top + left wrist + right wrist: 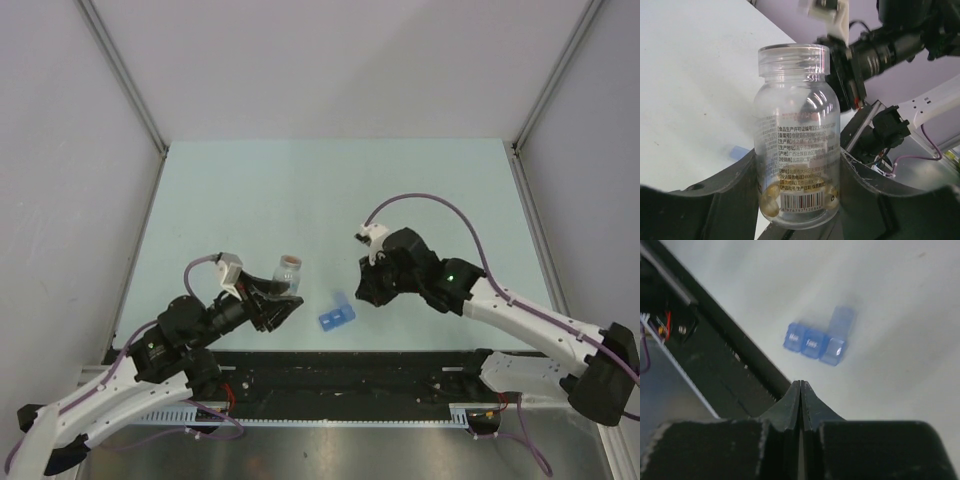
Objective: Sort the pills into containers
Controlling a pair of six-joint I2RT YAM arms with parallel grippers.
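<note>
Now | left pincer (799,192) pinching pill bottle (796,125); right pincer (800,390) pressed together near pill box (815,343)

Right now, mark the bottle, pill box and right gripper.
bottle (795,150): left wrist view, label on its body.
pill box (811,344): right wrist view, middle lid.
right gripper (800,387): right wrist view, seam between fingertips.

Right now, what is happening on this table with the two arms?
The left gripper holds a clear, uncapped plastic bottle with a few amber softgel pills at its bottom. The right gripper is shut and empty, hovering above the pale table near the small translucent blue three-compartment pill box, whose end lid stands open. Whether any compartment holds a pill, I cannot tell.
</note>
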